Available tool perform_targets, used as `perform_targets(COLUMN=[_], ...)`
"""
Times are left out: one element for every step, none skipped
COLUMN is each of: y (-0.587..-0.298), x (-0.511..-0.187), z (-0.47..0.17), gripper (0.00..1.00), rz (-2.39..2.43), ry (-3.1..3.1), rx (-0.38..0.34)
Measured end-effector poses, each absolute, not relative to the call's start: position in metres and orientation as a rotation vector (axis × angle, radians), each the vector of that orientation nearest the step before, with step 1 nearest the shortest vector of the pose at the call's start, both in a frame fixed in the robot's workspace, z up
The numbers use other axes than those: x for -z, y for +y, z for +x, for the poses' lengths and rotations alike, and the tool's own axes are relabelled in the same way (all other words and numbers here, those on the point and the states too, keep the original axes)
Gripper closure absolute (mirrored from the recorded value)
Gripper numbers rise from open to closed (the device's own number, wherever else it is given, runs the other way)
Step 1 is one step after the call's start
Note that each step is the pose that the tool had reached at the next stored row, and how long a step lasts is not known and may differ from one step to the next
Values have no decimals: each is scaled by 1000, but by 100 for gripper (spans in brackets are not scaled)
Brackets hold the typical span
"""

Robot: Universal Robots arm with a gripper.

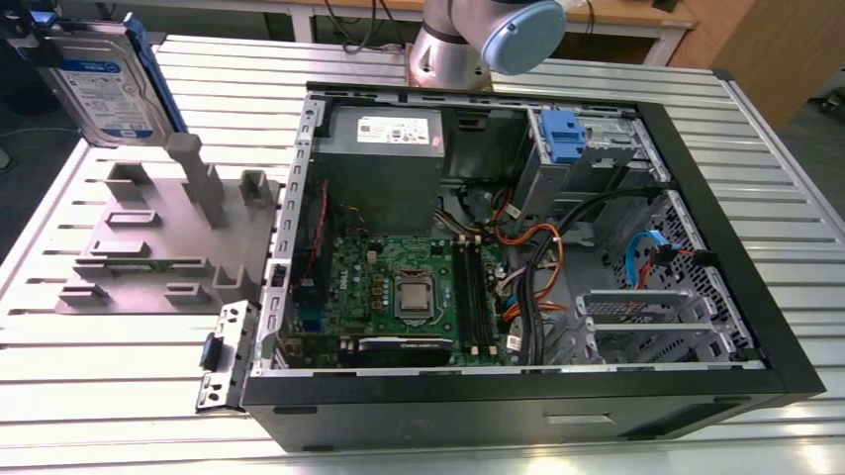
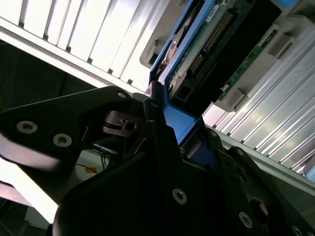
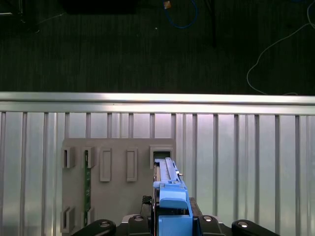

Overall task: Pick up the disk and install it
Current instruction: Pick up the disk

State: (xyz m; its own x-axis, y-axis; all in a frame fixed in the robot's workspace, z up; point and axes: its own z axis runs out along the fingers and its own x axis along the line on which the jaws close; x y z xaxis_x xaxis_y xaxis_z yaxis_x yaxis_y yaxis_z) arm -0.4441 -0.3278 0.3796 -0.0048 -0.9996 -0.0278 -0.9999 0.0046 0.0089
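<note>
The end effector (image 2: 179, 125) is clamped on the disk (image 1: 106, 89), its fingers (image 2: 155, 113) pinching the blue side rail in the second wrist view. The disk hangs tilted, label showing, in the upper left corner of the exterior view, over the grey slotted fixture (image 1: 145, 247) that lies on the ribbed metal tabletop (image 1: 106, 386). The open computer case (image 1: 779, 297) takes up the centre and right of that frame, well apart from the disk, with a blue latch (image 1: 561, 134) upright near its upper edge.
</note>
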Motion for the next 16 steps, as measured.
perform_targets(y=[-328, -328, -328, -328, -328, -328, -328, -328, -328, -328, -328, -328, -328, -328, -328, -328], x=[-381, -383, -385, -387, -389, -390, -392, -394, -396, -398, -400, -403, -405, -407, -409, -411], z=[-444, -444, -444, -444, -444, -444, -444, -444, -444, -444, -444, -444, -444, -444, -444, -444], gripper=[64, 64, 64, 64, 64, 64, 64, 64, 64, 64, 64, 64, 64, 64, 64, 64], rz=[-2207, -2207, -2206, -2207, -2206, -2207, -2207, -2207, -2206, -2207, -2206, -2206, -2206, -2207, -2207, -2207], ry=[2217, 2217, 2217, 2217, 2217, 2217, 2217, 2217, 2217, 2217, 2217, 2217, 2217, 2217, 2217, 2217], rx=[-40, -40, -40, -40, -40, -40, -40, -40, -40, -41, -40, -40, -40, -40, -40, -40])
